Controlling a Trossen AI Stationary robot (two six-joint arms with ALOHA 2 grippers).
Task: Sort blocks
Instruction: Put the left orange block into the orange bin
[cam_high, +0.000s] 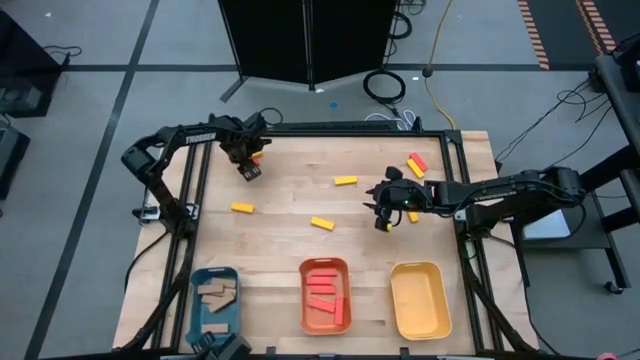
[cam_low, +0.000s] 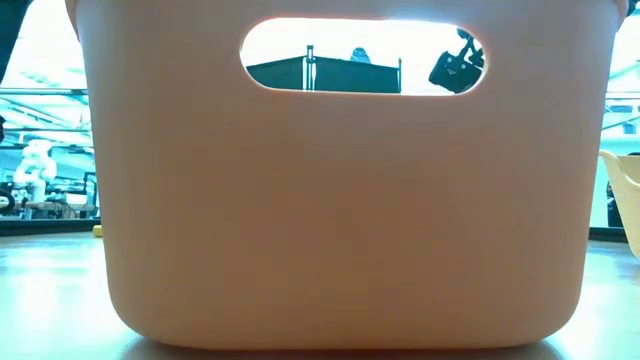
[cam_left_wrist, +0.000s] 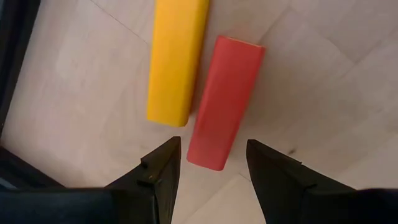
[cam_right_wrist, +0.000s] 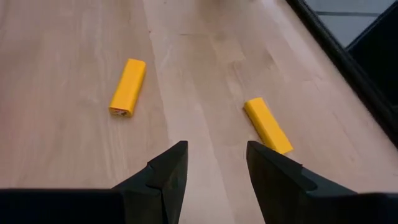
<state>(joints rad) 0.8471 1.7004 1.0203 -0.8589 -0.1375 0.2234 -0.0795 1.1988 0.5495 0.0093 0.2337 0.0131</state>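
Just ahead of left gripper: red block | long axis runs away from fingers | jaws released, empty | right gripper released, farther

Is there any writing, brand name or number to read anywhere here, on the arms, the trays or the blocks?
Left arm: pale lettering along its upper link, reading TROSSEN.
Right arm: any lettering there is too small to read.
Blue tray, orange tray, yellow tray and blocks such as the red block: no text visible.
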